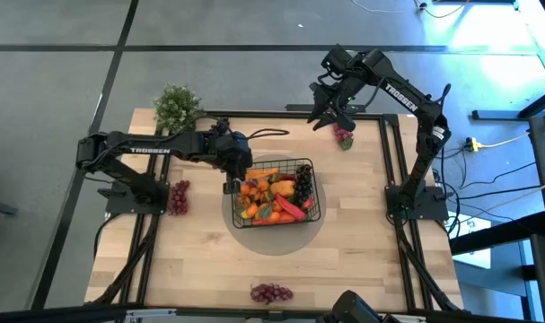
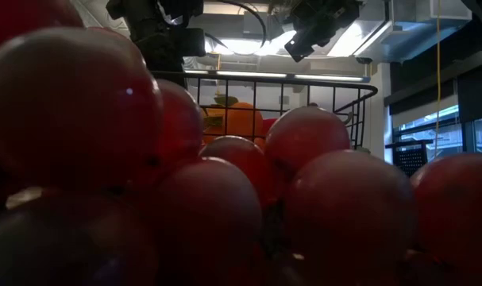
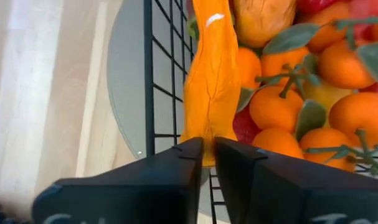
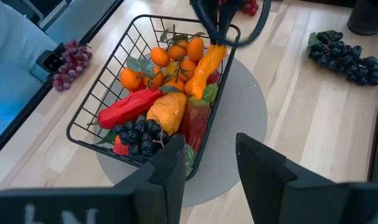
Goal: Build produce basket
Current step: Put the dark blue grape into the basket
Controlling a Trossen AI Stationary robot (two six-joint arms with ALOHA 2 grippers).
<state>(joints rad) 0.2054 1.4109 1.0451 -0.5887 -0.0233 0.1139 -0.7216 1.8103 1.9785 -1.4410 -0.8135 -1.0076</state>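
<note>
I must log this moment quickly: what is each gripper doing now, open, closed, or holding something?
Left gripper: closed on the end of an orange pepper at the basket edge.
Right gripper: open, empty, raised beyond the basket.

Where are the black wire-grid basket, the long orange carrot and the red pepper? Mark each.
black wire-grid basket [image 4: 95,102]: right wrist view, side wall.
long orange carrot [image 3: 212,81]: left wrist view, mid-body.
red pepper [image 4: 127,107]: right wrist view, middle.
</note>
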